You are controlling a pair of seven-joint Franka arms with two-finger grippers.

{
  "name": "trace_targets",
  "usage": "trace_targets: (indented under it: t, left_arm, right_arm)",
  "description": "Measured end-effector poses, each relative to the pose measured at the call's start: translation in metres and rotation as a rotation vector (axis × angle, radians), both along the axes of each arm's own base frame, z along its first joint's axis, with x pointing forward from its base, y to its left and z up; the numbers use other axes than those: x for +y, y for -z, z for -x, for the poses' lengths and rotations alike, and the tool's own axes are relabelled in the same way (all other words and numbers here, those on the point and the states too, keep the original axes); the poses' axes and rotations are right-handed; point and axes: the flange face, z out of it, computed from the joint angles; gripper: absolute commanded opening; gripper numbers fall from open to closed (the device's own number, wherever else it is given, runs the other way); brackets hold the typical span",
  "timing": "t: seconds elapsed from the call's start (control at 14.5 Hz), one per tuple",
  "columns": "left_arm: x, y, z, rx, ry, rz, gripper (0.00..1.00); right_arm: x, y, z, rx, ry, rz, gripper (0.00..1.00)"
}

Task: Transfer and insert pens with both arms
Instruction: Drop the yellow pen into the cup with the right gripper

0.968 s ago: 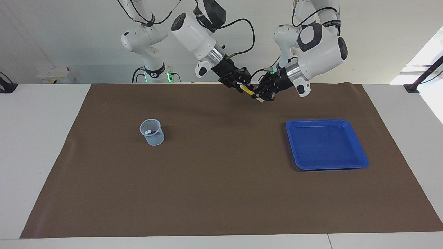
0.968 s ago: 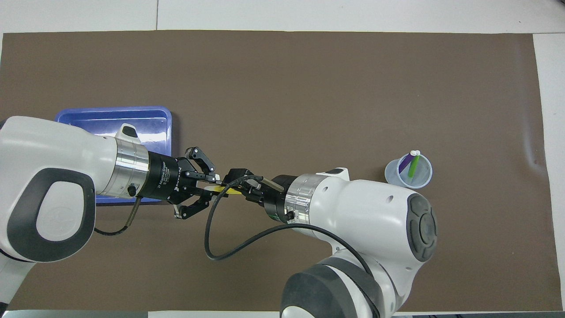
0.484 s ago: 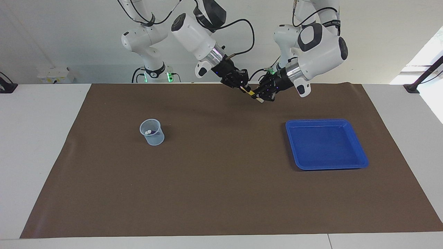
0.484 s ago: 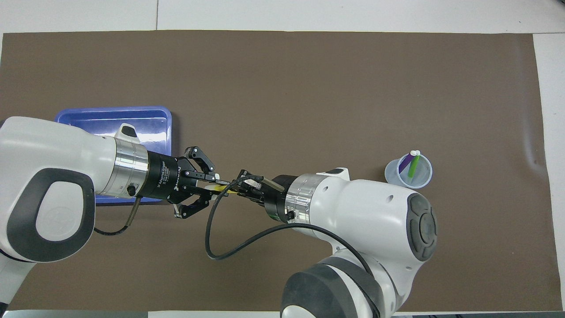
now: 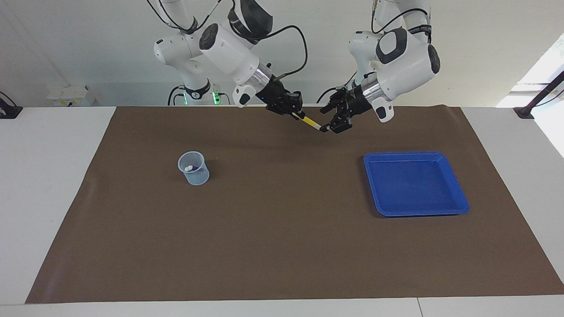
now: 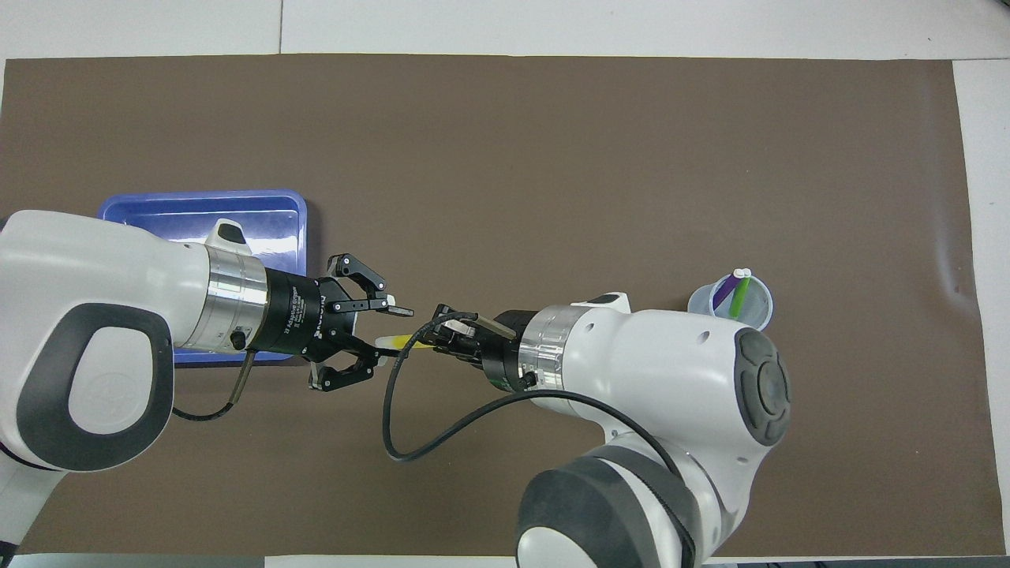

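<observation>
Our right end effector [image 5: 291,111] is clamped on one end of the yellow pen [image 5: 309,122], up in the air over the mat [image 5: 282,246] at the robots' edge of the tabletop [image 5: 48,176]. The pen slants down toward our left end effector [image 5: 331,125], whose fingers [image 6: 392,307] stand apart around the pale cap end; we cannot tell whether they touch it.

We judge the pen light, stiff and smooth, so it can pivot or slip in a pinch taken at its very end. A hold nearer mid-barrel would steady it; here we would carry it slowly and let it hang tip down for insertion.

The cup [image 5: 193,167], toward the right arm's end, holds the purple pen [image 6: 724,290] and the green pen [image 6: 738,296], caps up. The blue tray [image 5: 458,207] lies toward the left arm's end.
</observation>
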Motion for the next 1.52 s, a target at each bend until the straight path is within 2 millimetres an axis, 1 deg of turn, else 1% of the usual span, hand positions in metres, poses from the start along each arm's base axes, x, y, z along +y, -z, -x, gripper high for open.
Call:
trace_targets:
  t: [0.14,0.28,0.41,0.48,0.62,0.69,0.83,0.9,1.04,1.11,1.17,1.24,1.31,1.52]
  left_arm:
    - [0.0,-0.001,-0.001,-0.005,-0.004,0.001,1.0]
    - [0.001,-0.002,-0.002,-0.013,-0.01,0.001,1.0]
    - [0.001,-0.003,-0.003,-0.02,-0.015,0.002,1.0]
    - [0.001,-0.004,-0.003,-0.023,-0.016,0.002,1.0]
    - [0.001,-0.007,-0.004,-0.03,-0.017,0.005,1.0]
    - [0.001,-0.008,-0.005,-0.033,-0.019,0.006,1.0]
    - [0.001,-0.01,-0.007,-0.043,-0.025,0.007,1.0]
    - [0.001,-0.011,-0.007,-0.047,-0.031,0.007,1.0]
    - [0.002,-0.012,-0.01,-0.059,-0.045,0.007,1.0]
    - [0.002,-0.012,-0.01,-0.064,-0.05,0.007,1.0]
    - [0.002,-0.013,-0.011,-0.068,-0.052,0.008,1.0]
    - [0.001,-0.013,-0.01,-0.071,-0.052,0.008,1.0]
    - [-0.001,-0.013,-0.01,-0.074,-0.051,0.008,1.0]
    - [-0.004,-0.014,-0.011,-0.09,-0.061,0.005,1.0]
  right_arm:
    - [-0.056,-0.011,-0.016,-0.047,-0.183,0.123,0.0]
    - [-0.111,-0.015,-0.026,-0.117,-0.411,0.256,0.0]
    - [-0.151,-0.011,-0.033,-0.186,-0.625,0.377,0.0]
    - [-0.166,-0.009,-0.037,-0.209,-0.715,0.426,0.0]
    - [-0.189,-0.005,-0.043,-0.248,-0.867,0.516,0.0]
    - [-0.196,-0.005,-0.047,-0.274,-0.925,0.552,0.0]
    - [-0.2,0.001,-0.052,-0.316,-0.987,0.582,0.0]
    - [-0.2,0.009,-0.054,-0.335,-0.994,0.592,0.0]
    - [-0.203,0.033,-0.055,-0.35,-0.99,0.6,0.02]
    - [-0.205,0.045,-0.054,-0.344,-0.989,0.599,0.07]
    - [-0.206,0.054,-0.052,-0.333,-0.992,0.595,0.19]
    - [-0.206,0.06,-0.049,-0.322,-0.996,0.59,0.63]
    - [-0.207,0.063,-0.048,-0.316,-0.998,0.588,1.0]
    - [-0.209,0.062,-0.046,-0.307,-0.997,0.586,1.0]
